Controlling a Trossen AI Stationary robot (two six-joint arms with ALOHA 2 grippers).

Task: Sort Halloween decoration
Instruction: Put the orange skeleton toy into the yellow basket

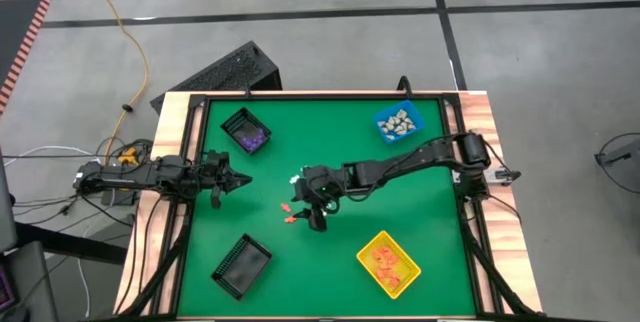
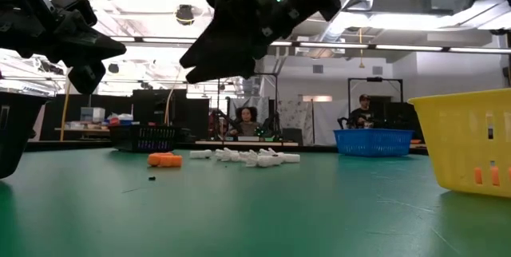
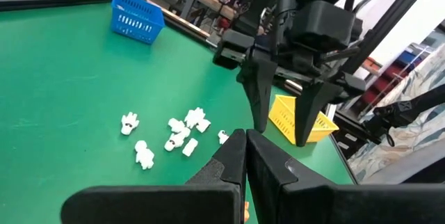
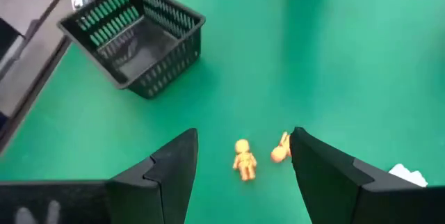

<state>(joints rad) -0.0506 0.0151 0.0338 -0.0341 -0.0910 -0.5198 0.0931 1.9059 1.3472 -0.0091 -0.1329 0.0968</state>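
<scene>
From above I see the right gripper (image 1: pixel 316 214) near the middle of the green table (image 1: pixel 330 162), its fingers spread and empty, just beside two small orange figures (image 1: pixel 290 212). A cluster of white figures (image 1: pixel 303 180) lies close to that gripper, on the side toward the blue bin (image 1: pixel 398 123), which holds beige pieces. The yellow bin (image 1: pixel 388 264) holds orange pieces, the purple-filled black bin (image 1: pixel 246 131) sits well apart from the gripper, and an empty black bin (image 1: pixel 241 264) lies beyond the orange figures. The left gripper (image 1: pixel 240 180) waits at its own table edge, fingers pressed together.

At table height I see an orange figure (image 2: pixel 164 160) and the white figures (image 2: pixel 247 156) on the mat under the right gripper (image 2: pixel 215 57), the yellow bin (image 2: pixel 471 145) close to the camera.

From the left wrist, the closed fingers (image 3: pixel 245 156) point at the white figures (image 3: pixel 174 137); the right gripper (image 3: pixel 281 123) hangs above the mat just beside them.

From the right wrist, the spread fingers (image 4: pixel 177 165) frame one orange figure (image 4: pixel 243 158); a second orange piece (image 4: pixel 280 149) lies on the mat below, partly hidden by the other finger. The empty black bin (image 4: pixel 135 36) lies beyond.
</scene>
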